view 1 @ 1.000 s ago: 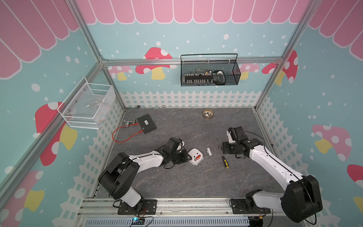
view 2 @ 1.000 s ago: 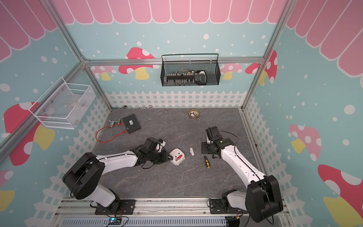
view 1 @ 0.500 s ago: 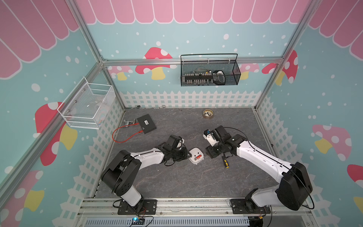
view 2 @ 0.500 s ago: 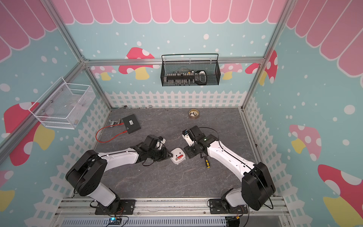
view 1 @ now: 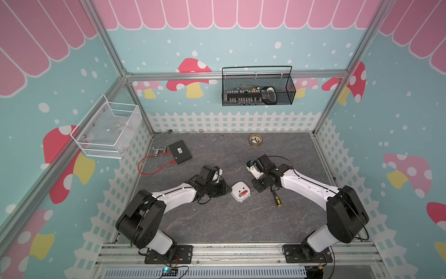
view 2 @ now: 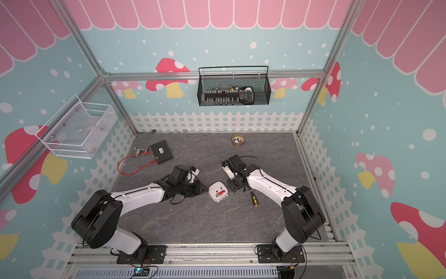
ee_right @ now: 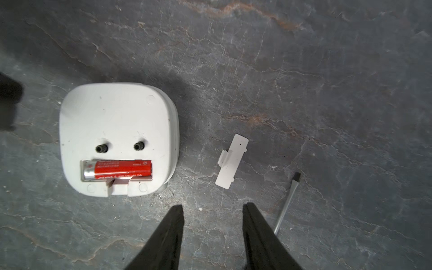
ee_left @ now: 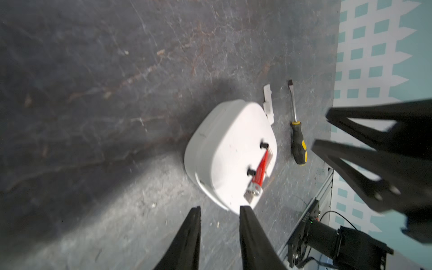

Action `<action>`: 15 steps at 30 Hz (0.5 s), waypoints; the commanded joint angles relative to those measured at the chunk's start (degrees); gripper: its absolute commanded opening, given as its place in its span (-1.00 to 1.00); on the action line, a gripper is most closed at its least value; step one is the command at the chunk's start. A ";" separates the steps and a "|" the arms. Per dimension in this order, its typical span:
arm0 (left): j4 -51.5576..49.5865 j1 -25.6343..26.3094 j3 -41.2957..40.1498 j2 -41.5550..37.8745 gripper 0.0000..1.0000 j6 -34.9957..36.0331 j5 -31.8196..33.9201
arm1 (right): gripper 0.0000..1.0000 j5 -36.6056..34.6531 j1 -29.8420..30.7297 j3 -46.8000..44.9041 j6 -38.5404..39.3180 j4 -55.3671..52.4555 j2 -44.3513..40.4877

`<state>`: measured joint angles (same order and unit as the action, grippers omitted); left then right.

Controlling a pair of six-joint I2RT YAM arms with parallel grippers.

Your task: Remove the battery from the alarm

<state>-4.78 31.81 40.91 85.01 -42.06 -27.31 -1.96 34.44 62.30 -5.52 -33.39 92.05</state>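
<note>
The white alarm [view 1: 237, 189] [view 2: 215, 188] lies face down mid-table, with its back recess uncovered. The red battery [ee_right: 119, 171] [ee_left: 261, 167] sits in that recess. My left gripper [ee_left: 219, 208] is low on the table just left of the alarm [ee_left: 224, 145]. It is open, nothing is between its fingers, and one fingertip is close to the alarm's edge. My right gripper [ee_right: 212, 205] hovers just right of the alarm [ee_right: 112, 117]. It is open and empty over bare table. In both top views the grippers [view 1: 226, 190] [view 1: 257, 187] flank the alarm.
The small white cover [ee_right: 231, 161] and a black-and-yellow screwdriver [view 1: 276, 199] lie right of the alarm, under the right arm. A roll of brown tape lies at the back. A black box [view 1: 180, 152] with a red cable is at the back left. Wire baskets hang on the walls.
My right arm has swung left from beyond the screwdriver to beside the alarm, and its jaws have narrowed. My left arm has barely moved.
</note>
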 commanded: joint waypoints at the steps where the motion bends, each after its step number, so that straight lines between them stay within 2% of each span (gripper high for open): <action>1: -1.38 1.59 -2.38 -2.68 -0.38 -1.96 -0.90 | -0.12 0.87 -0.16 2.48 -1.97 2.09 2.42; 7: 0.51 3.33 -1.64 1.27 -0.39 -2.42 -0.77 | -0.20 4.14 -0.07 4.40 -1.59 2.80 6.01; 15: 2.44 3.27 0.90 7.28 -0.40 -1.80 -0.33 | -0.23 6.40 0.10 2.44 -2.04 2.88 5.48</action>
<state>-3.99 35.00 39.70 91.02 -43.72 -27.81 2.72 34.46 65.54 -6.70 -30.55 97.51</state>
